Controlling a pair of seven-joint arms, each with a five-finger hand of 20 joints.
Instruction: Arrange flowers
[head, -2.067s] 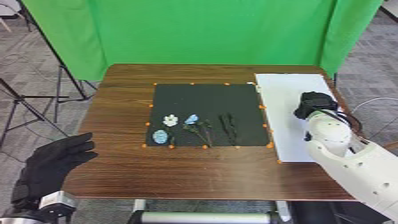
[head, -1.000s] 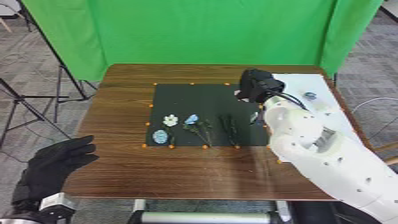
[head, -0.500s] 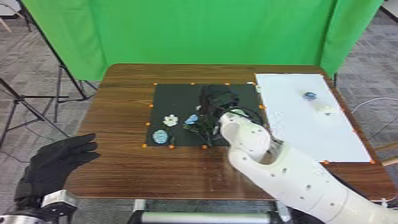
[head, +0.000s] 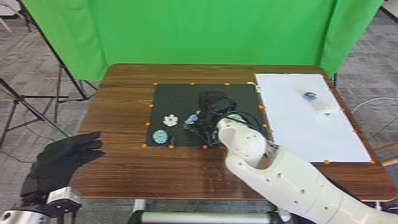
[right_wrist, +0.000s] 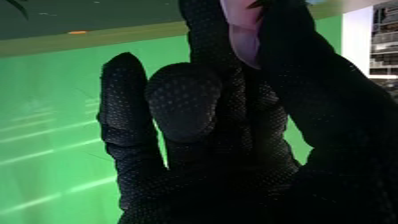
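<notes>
Over the dark mat (head: 182, 95), my right hand (head: 216, 104) pinches a pink flower (right_wrist: 242, 32), my left hand (head: 55, 162) hovers idle by the surface (head: 120, 175), and I judge us partway: two blooms (head: 309, 95) on the white sheet (head: 311, 140), at least three flowers (head: 171, 120) left to place.

Head view: green cloth backdrop (head: 213, 35) behind the far edge of the brown wooden table (head: 120, 120), vertical folds toward both sides (pale slanting streaks across it in the right wrist view). Black stand (head: 60, 65) left of table, slim pole and spread legs. Grey carpet (head: 31, 70) on both sides. Pale thin cable (head: 366, 101) curving over carpet, right. Light wooden piece (head: 388, 146) at right edge. Right wrist view: shelving (right_wrist: 386, 47) beyond the backdrop, contents too blurred to tell.
</notes>
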